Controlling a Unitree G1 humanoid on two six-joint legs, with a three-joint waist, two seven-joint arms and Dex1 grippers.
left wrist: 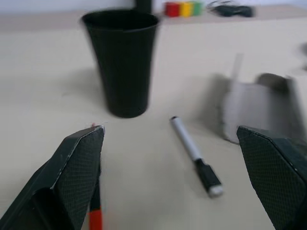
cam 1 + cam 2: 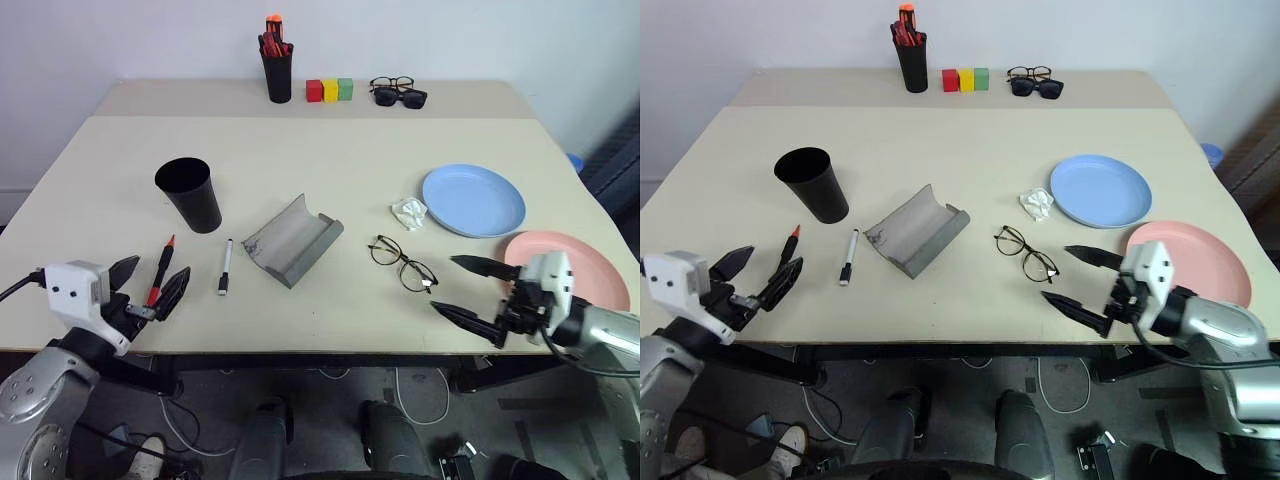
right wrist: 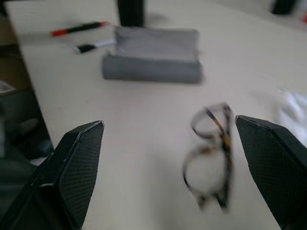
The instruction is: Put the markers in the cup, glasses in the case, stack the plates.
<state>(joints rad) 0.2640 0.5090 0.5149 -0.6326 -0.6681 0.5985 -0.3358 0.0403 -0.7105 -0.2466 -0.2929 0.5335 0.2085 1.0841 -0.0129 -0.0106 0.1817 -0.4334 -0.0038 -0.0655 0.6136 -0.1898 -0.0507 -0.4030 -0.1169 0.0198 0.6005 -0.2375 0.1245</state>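
Both jaws stood wide apart, empty. Left gripper [image 2: 150,290] at red marker [image 2: 162,268]: should straddle mid-barrel. Right gripper [image 2: 470,294], 3 o'clock of glasses [image 2: 402,263]: should pinch bridge.

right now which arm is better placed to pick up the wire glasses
The right. Its gripper sits open just beside the glasses at the table's near edge, fingers pointing toward them. The left gripper is across the table by the red marker, with the grey case between.

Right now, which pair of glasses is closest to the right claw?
The thin wire-rimmed glasses lying alone mid-table, just ahead of the open right claw. The other two pairs sit at the far edge beside the coloured blocks.
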